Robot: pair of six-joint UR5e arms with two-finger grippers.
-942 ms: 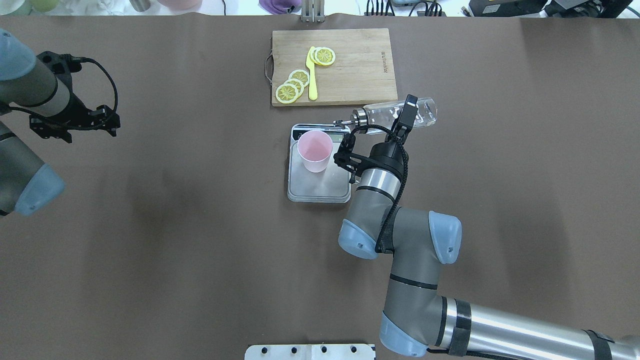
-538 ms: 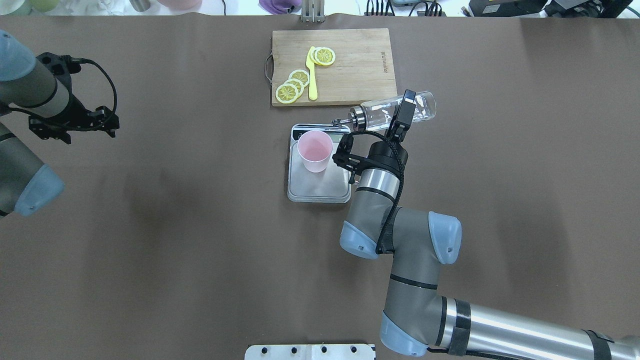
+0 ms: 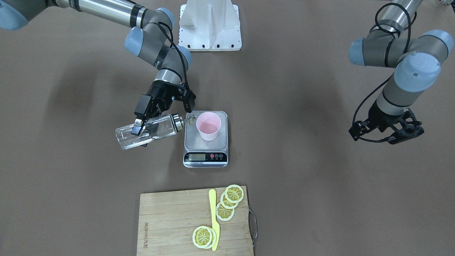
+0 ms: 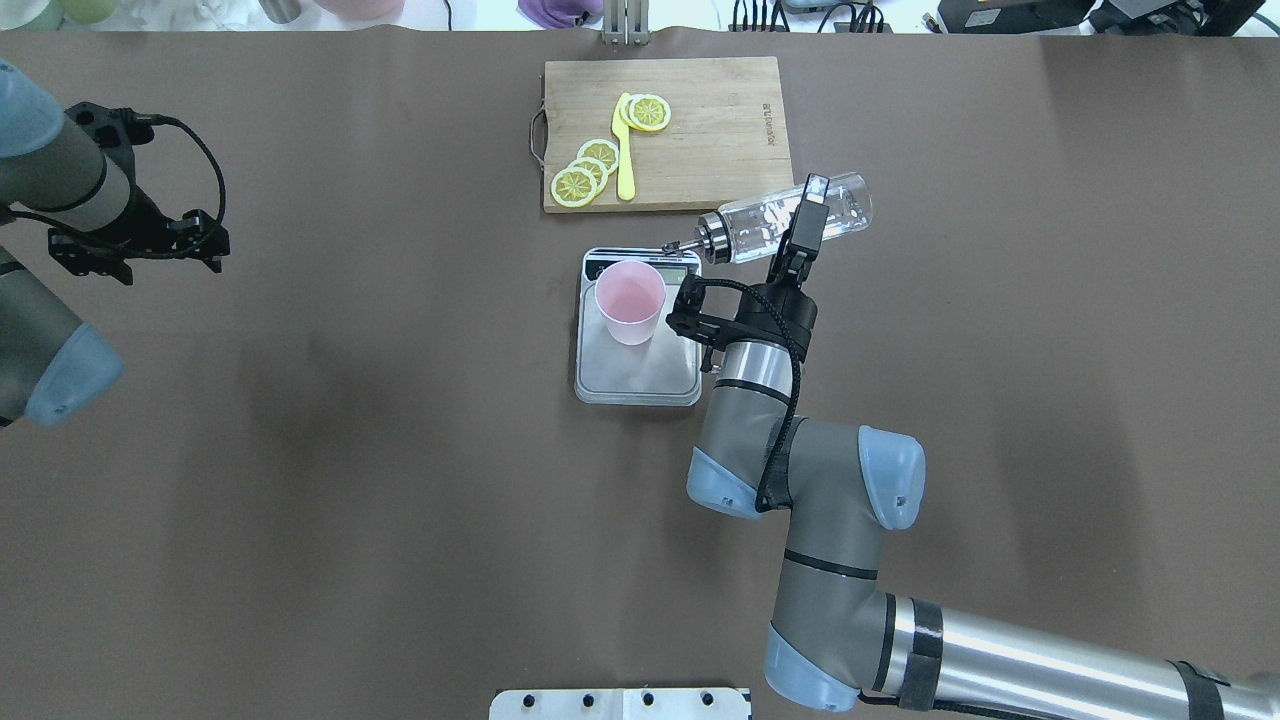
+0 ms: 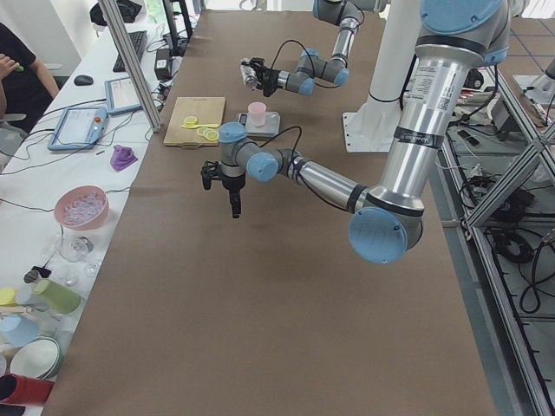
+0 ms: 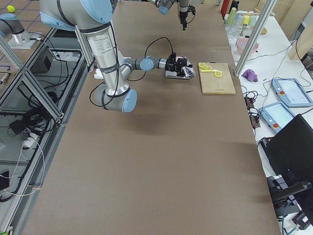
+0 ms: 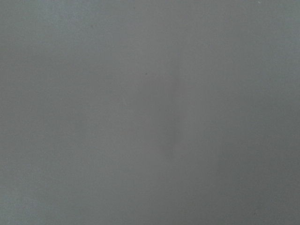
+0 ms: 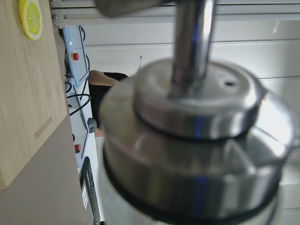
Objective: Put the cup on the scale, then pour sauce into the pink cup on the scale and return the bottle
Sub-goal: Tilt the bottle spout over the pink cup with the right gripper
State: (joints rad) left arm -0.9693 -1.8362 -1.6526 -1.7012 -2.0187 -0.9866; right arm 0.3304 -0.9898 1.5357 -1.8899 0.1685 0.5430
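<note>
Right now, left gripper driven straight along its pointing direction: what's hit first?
The bare brown table cover. The left gripper points straight down, and its wrist view shows only that cloth. How far above it hangs is unclear.

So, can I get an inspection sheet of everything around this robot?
Surface: brown table, plain covering.
Job's things: pink cup upright on scale; bottle tilted, spout toward cup.
Clutter: cutting board with lemon slices and yellow knife.
Grippers: right gripper shut on bottle; left gripper over bare table, state unclear.
Cables: black cable looped at each wrist.
Surroundings: side bench with tablet, pink bowl; person seated.
</note>
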